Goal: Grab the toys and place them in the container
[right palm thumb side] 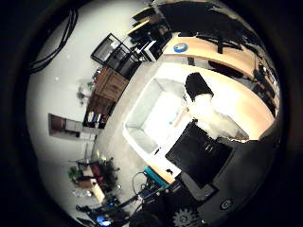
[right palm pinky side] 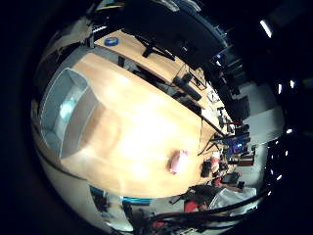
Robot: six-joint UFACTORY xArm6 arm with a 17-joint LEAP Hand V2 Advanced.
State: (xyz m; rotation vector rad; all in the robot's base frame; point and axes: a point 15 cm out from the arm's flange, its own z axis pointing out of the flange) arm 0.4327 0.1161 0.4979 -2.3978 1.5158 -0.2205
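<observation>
Container (right palm pinky side: 63, 115): pale bin at one end of the wooden bench (right palm pinky side: 142, 142).
Toy (right palm pinky side: 177, 161): 1 pink toy on the bench, well apart from the container.
Hand (right palm thumb side: 203, 142): near the container; finger state unclear, cannot tell.

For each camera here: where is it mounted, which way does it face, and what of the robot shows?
Little finger side palm view: looks down along the wooden table, with the grey container and a pink toy; none of the hand shows.
Thumb side palm view: faces the container from another angle and the room beyond; the hand shows in black and white parts.
Shared: container, table.
</observation>
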